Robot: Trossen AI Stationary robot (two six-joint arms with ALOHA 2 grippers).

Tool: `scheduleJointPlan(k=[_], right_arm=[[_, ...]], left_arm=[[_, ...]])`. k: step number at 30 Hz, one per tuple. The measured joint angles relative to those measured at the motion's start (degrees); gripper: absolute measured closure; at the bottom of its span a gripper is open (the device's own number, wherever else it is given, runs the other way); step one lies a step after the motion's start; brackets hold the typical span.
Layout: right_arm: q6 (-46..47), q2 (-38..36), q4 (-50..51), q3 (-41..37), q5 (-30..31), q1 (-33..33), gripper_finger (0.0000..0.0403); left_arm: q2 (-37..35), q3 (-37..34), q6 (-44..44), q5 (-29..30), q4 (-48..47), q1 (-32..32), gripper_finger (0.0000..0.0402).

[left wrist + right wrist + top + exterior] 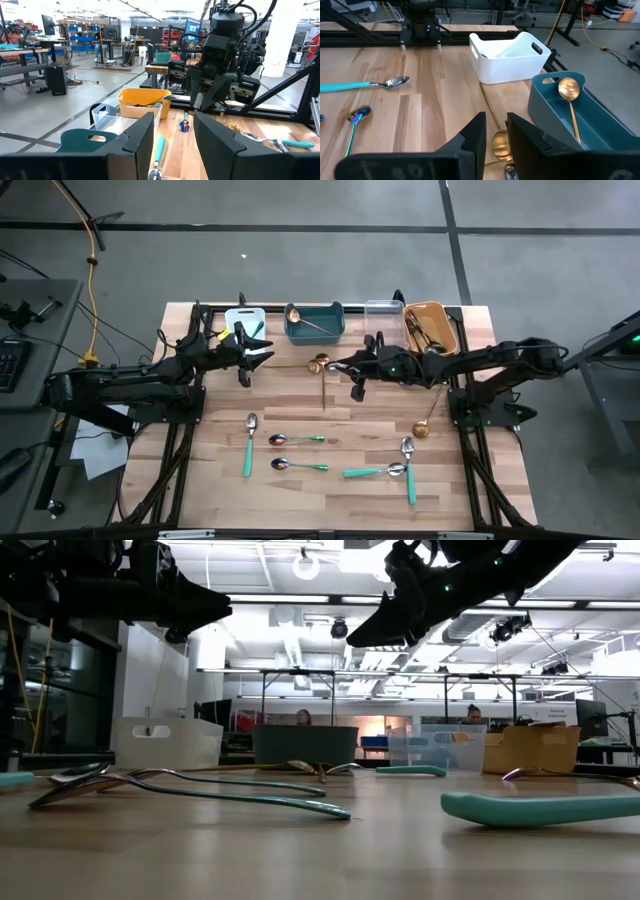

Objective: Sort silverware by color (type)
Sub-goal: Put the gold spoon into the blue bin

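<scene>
Spoons lie flat on the wooden table: teal-handled silver ones, two iridescent ones, and gold ones. Another gold spoon lies in the teal bin. Dark utensils lie in the orange bin. My right gripper hovers open over the gold spoon near the teal bin, well above the table. My left gripper is open in the air by the white bin.
Four bins stand in a row along the far edge: white, teal, clear and orange. The white bin holds a teal-handled utensil. Bare wood lies between the bins and the spoons at the near side. People sit in the room beyond the table.
</scene>
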State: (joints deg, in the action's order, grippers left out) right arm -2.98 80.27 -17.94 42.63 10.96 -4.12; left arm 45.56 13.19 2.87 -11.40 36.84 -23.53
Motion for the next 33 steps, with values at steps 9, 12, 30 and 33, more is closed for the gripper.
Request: scheduleJointPlan(k=[9,12,30,33], right_arm=[[4.61,0.0,0.05,0.0,-0.02,0.0,0.033],[6.87,0.02,-0.14,0.0,-0.02,0.0,0.033],[47.77,7.51,15.94,10.74,4.59,2.28,0.033],[49.3,15.74,29.93,21.05,5.85,3.14,0.033]], left_arm=[[0.02,0.0,0.01,0.0,-1.11,0.0,0.0268],[0.02,0.0,0.0,0.0,-1.07,0.0,0.0268],[0.0,0.0,0.07,0.0,-0.58,0.01,0.0268],[0.02,0.0,0.07,-0.02,-0.48,0.04,0.0268]])
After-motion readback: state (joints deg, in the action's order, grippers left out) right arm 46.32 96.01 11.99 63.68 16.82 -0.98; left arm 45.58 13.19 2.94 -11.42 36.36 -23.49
